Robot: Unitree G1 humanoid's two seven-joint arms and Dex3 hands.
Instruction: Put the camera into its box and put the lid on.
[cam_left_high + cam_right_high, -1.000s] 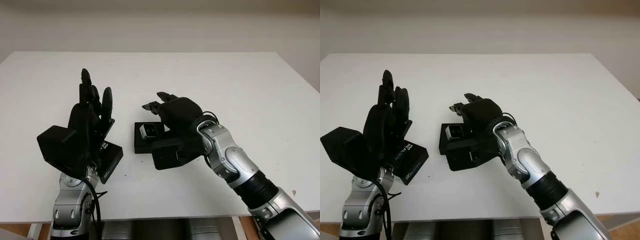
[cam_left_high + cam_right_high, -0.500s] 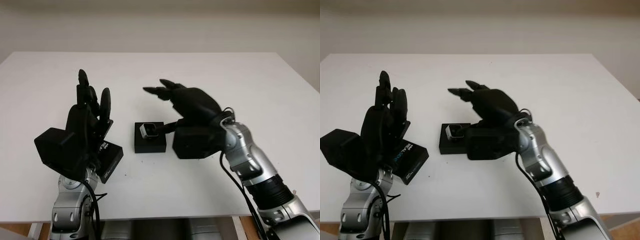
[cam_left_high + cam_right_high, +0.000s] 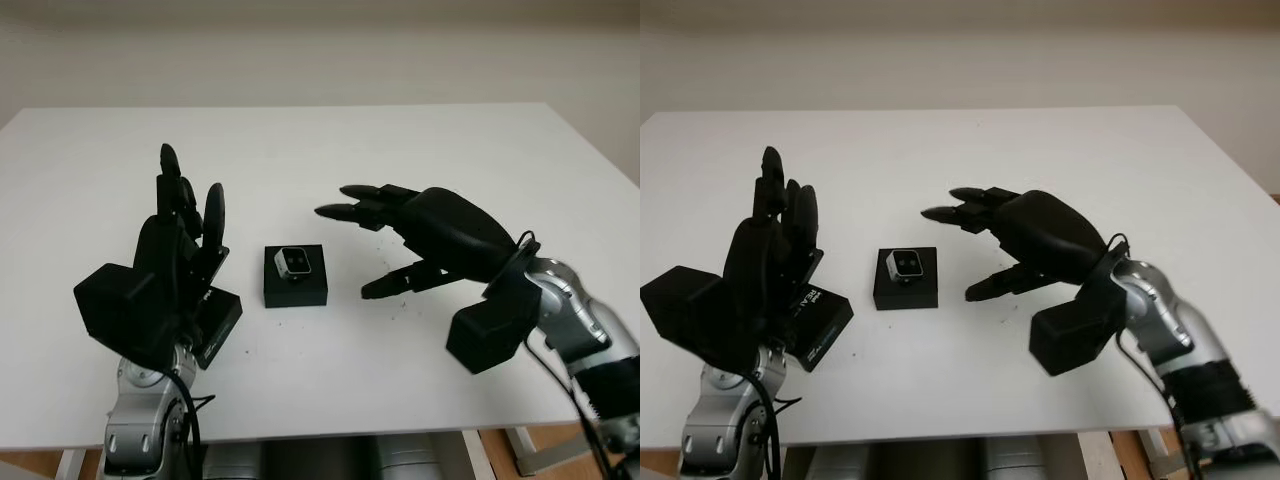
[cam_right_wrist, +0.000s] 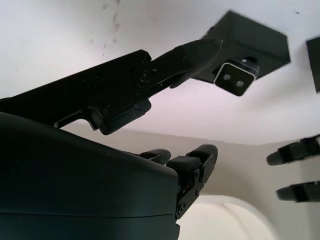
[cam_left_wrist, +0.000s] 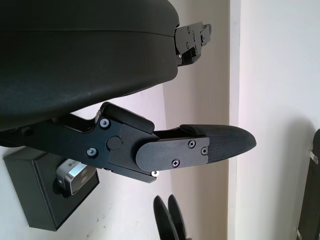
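A small black box [image 3: 296, 290] sits on the white table [image 3: 400, 150], and a silver camera [image 3: 293, 261] stands in it, its lens face rising above the rim. The same box [image 4: 252, 37] and camera [image 4: 236, 77] show in the right wrist view. My right hand [image 3: 347, 250] hovers open to the right of the box, holding nothing and clear of it. My left hand [image 3: 190, 190] is raised open to the left of the box. The flat black lid [image 3: 821, 326], printed with white lettering, lies on the table just below and behind the left hand, partly hidden by it.
The table's front edge [image 3: 330, 432] runs close below both arms. White tabletop stretches behind and to the right of the box. A pale wall rises beyond the far edge.
My right hand has drawn back from the box to the right and lifted, leaving the camera standing in the box. The left hand has barely shifted.
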